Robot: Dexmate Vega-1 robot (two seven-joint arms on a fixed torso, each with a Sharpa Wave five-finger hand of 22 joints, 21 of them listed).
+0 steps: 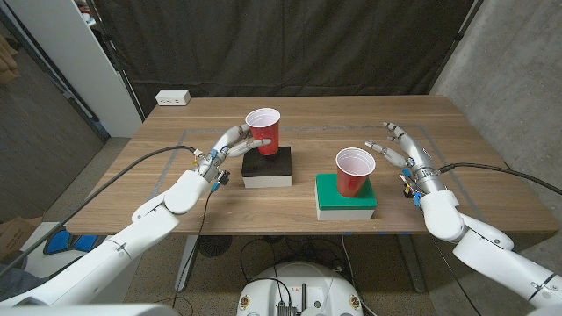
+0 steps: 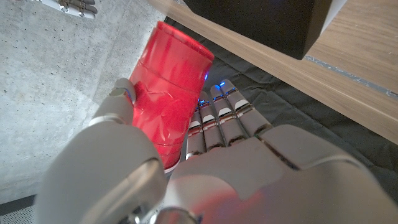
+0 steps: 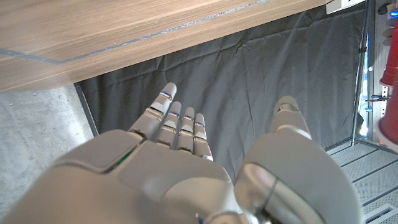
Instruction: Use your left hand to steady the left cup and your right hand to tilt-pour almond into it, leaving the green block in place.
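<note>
At the wooden table (image 1: 158,140), you are between the task's two halves: the steadying grip looks made, the pour not yet begun; your next move, as I judge it, is to bring the right hand in around the right cup and close on it before any lift or tilt toward the left cup.

The black block (image 1: 268,168) sits left of centre and the green block (image 1: 345,197) right of centre, well apart; only the green one carries an upright red cup.

Your left hand (image 1: 235,143) wraps the left cup (image 1: 263,131) from its left side, fingers (image 2: 219,118) curled behind the wall and thumb in front, as the left wrist view shows at close range; the cup is held above the black block.

Your right hand (image 1: 398,150) holds nothing, its fingers (image 3: 180,124) spread wide apart, and it stands just beside the right cup (image 1: 354,172) without touching it; that cup rests on the green block.

Whether almonds lie inside the right cup, you cannot tell from here; its mouth shows only white.

Close gently, for a thin cup may buckle, and lift straight up so the green block stays put.
</note>
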